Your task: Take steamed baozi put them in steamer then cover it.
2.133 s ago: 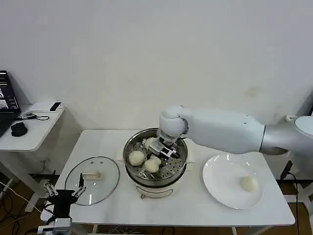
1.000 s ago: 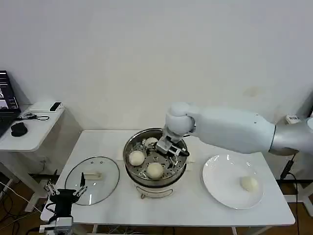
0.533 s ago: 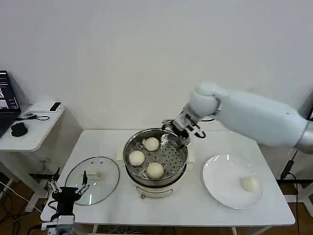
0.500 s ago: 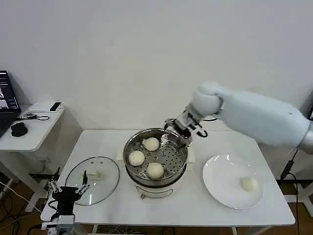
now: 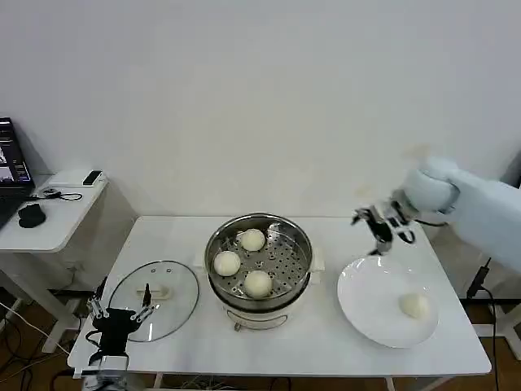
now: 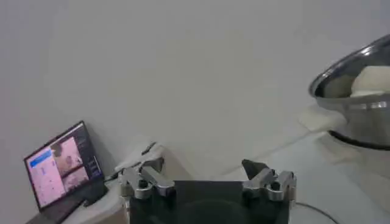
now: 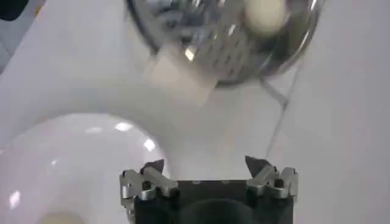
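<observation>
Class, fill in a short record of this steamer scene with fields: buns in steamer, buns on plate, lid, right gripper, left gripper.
buns in steamer: three baozi on the perforated tray of the steamer
buns on plate: one baozi on the white plate
lid: glass lid flat on the table, left of the steamer
right gripper: right gripper open, empty, above the plate's far edge
left gripper: left gripper open, raised well above the table

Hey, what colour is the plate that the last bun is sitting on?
The plate is plain glossy white; the head view shows it best, holding one cream-white bun.
</observation>
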Action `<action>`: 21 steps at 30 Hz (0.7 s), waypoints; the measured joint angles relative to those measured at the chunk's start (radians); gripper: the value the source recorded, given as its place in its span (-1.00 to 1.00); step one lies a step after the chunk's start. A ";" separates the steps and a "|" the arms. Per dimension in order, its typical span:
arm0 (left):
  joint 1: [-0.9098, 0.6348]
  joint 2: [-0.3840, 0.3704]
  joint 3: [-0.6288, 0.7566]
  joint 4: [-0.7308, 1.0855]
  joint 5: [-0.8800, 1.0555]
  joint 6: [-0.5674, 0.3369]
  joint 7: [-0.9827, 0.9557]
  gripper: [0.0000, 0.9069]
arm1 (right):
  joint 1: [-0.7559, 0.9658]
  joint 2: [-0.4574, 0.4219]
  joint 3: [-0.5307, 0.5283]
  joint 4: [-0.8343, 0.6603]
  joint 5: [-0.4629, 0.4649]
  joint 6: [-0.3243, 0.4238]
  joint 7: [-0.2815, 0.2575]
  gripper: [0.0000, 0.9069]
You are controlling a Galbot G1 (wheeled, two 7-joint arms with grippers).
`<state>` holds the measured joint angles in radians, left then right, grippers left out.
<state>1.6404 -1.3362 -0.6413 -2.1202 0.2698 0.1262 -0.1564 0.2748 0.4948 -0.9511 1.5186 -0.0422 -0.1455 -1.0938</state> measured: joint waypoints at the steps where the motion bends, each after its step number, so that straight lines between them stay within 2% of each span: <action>1: -0.002 0.001 0.002 0.003 0.000 0.000 0.000 1.00 | -0.024 -0.017 0.014 0.000 -0.007 -0.001 0.000 1.00; 11: 0.005 -0.001 0.005 0.004 0.005 0.004 0.001 1.00 | -0.306 -0.108 0.211 -0.026 -0.082 -0.010 0.000 1.00; 21: 0.013 -0.005 -0.002 0.007 0.005 0.001 -0.002 1.00 | -0.496 -0.107 0.348 -0.072 -0.151 -0.022 0.005 1.00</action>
<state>1.6537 -1.3416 -0.6433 -2.1135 0.2750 0.1272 -0.1584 -0.2214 0.3880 -0.6033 1.4462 -0.1929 -0.1677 -1.0887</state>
